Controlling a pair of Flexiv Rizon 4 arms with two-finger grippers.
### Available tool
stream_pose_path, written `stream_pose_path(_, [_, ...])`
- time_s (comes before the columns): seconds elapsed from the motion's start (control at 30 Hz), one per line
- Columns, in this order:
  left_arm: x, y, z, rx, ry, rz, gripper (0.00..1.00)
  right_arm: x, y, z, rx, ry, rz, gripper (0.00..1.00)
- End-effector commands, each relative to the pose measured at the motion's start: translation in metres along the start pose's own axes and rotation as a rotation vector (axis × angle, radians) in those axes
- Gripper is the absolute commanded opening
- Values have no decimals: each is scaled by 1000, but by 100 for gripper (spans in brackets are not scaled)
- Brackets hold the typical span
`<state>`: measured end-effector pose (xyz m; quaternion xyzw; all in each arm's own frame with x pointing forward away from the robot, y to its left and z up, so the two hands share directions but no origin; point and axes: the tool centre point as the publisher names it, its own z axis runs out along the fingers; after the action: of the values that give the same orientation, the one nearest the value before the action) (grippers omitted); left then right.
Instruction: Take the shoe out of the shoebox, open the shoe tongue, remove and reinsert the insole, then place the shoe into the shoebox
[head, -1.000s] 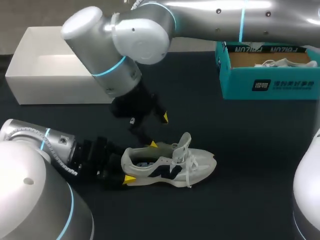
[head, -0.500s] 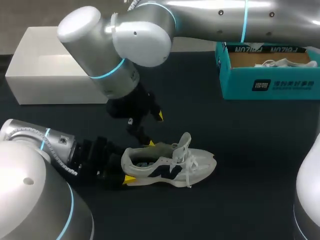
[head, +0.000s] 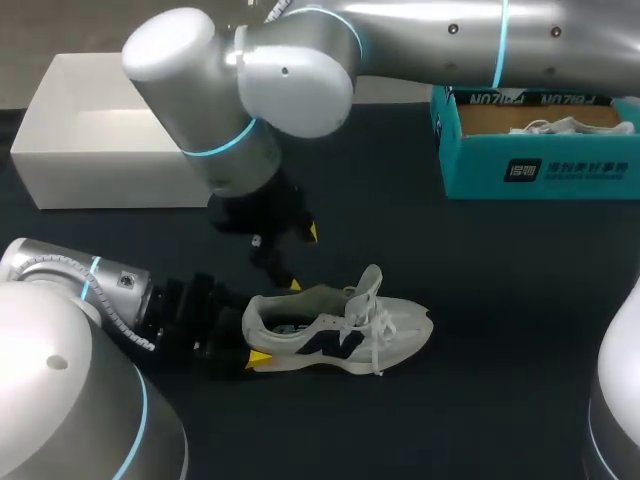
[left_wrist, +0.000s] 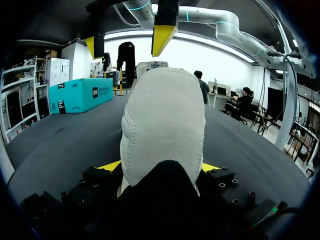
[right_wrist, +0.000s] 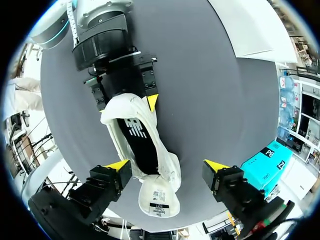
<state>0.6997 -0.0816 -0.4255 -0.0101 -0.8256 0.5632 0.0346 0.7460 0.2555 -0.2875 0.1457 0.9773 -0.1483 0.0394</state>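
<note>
white shoe upright, tongue raised; teal shoebox open, well apart.

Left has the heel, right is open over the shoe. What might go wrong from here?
1. The left gripper clamps the shoe only at its heel; pulling on the insole may twist or drag the shoe free.
2. The right gripper is open wider than the shoe's mouth, so a finger may land on the collar instead of inside.
3. The flipped-out tongue lies just below it and might get snagged.
</note>
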Motion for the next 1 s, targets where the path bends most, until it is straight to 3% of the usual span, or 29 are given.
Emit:
stream_pose_path(0.03, [2,3,2,-1,-2,0,0,9,-23,3,-192,-14,3,0])
stream_pose_path(0.67, [2,3,2,-1,-2,0,0,16,-26,2,-197,8,-13,0])
stream_pose_path(1.0, [2,3,2,-1,-2,0,0,38,-13,37,-216,-18,-64,0])
